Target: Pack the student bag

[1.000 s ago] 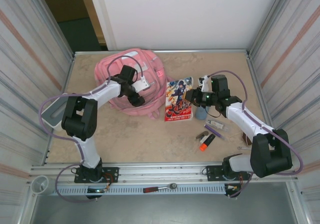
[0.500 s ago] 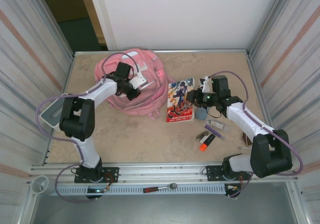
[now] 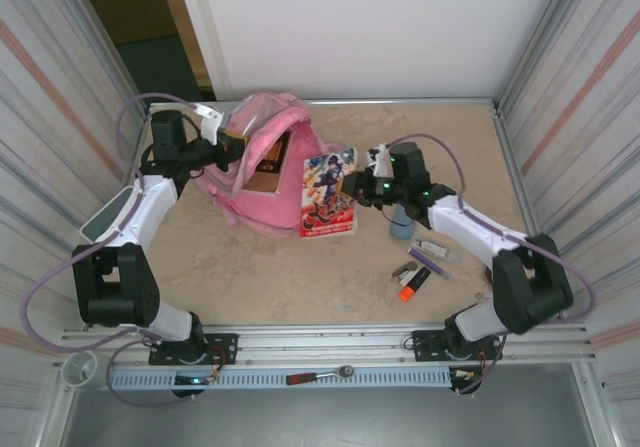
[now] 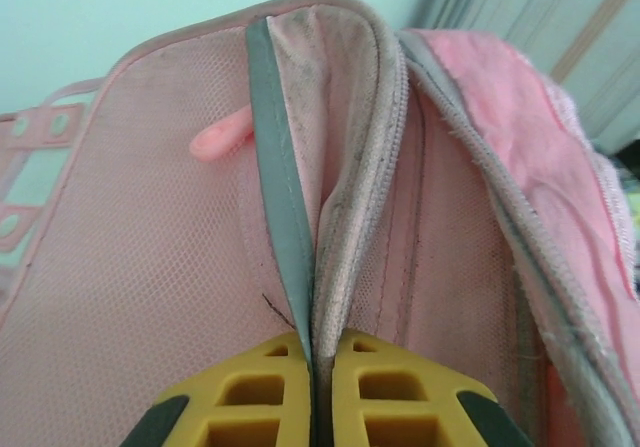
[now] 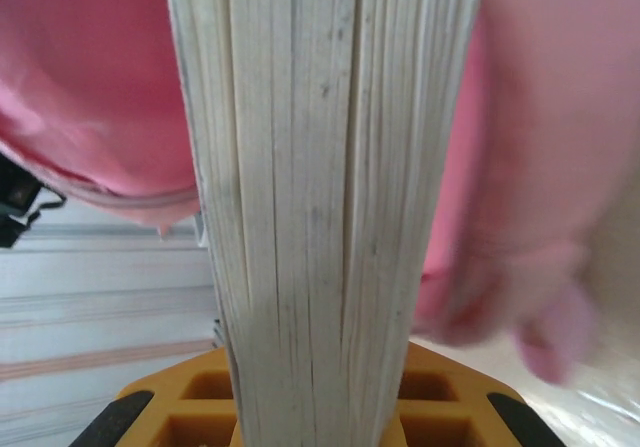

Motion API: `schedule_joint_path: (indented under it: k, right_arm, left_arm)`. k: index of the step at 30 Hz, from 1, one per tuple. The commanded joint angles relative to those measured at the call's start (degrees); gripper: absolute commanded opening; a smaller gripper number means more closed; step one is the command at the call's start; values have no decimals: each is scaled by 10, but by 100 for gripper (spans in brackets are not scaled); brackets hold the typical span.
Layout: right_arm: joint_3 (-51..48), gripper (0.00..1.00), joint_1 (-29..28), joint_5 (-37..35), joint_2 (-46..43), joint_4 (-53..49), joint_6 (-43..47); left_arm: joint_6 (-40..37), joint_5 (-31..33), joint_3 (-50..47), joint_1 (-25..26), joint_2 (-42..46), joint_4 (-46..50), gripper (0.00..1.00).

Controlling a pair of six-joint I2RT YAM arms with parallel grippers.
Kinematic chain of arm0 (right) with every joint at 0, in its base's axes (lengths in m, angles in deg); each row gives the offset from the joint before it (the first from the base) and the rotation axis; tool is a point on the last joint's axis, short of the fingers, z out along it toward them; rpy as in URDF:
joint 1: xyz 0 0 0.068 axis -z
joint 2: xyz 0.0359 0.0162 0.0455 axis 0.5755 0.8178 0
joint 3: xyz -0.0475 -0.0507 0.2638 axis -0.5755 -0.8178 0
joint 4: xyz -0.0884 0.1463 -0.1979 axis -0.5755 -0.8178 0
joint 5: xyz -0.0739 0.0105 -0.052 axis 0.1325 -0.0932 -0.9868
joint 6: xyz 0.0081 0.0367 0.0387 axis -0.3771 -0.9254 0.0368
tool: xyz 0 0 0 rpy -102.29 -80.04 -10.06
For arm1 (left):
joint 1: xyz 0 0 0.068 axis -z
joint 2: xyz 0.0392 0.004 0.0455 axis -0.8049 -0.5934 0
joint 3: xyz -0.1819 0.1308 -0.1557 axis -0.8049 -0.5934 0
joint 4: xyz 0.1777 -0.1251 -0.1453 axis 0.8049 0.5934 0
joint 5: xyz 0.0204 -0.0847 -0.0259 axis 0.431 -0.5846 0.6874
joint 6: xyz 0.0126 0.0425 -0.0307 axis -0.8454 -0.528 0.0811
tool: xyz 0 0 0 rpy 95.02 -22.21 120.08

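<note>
The student bag (image 3: 268,119) sits on the far left part of the table (image 3: 250,267), and its mouth is held open. The left gripper (image 3: 228,151) is closed tight on the edge of this opening. In the left wrist view, the grey zip strip (image 4: 275,167) and the pink rim are pinched between its yellow fingers (image 4: 250,397). The right gripper (image 3: 358,183) clamps a comic book (image 3: 328,193) at its page edge, just right of the bag. An orange marker (image 3: 414,284) lies at the near right.
</note>
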Motion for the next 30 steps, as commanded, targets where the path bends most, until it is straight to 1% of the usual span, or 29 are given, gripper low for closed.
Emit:
schedule_joint_path:
  k: [1, 6, 8, 11, 14, 15, 19, 22, 24, 28, 30]
  right_arm:
    - [60, 0, -31, -21, 59, 121, -69]
    - [148, 0, -64, -71, 186, 185, -125]
    - [190, 0, -72, -85, 246, 228, -172]
    - [277, 1, -87, -111, 340, 265, -214]
    - [364, 8, -101, -147, 417, 253, -217]
    - [395, 11, -104, -158, 439, 237, -212]
    - [480, 24, -106, -194, 499, 181, -179]
    - [526, 35, -101, -193, 519, 136, -152]
    - [521, 41, -95, -171, 508, 136, -146]
    - [433, 47, -90, -149, 423, 144, -105]
    - [361, 49, -87, -145, 361, 153, -87]
  left_arm:
    - [28, -88, 12, 3, 4, -87, 0]
    - [24, -103, 10, 0, -9, -89, 0]
    - [23, -106, 11, -1, -12, -87, 0]
    - [28, -111, 12, -2, -17, -89, 0]
    - [40, -121, 11, -3, -20, -99, 0]
    - [43, -122, 11, -3, -20, -101, 0]
    - [51, -122, 11, -3, -20, -104, 0]
    - [57, -121, 9, -3, -20, -110, 0]
    - [59, -120, 10, -3, -23, -110, 0]
    - [62, -106, 11, -3, -25, -107, 0]
    - [64, -95, 10, -3, -28, -106, 0]
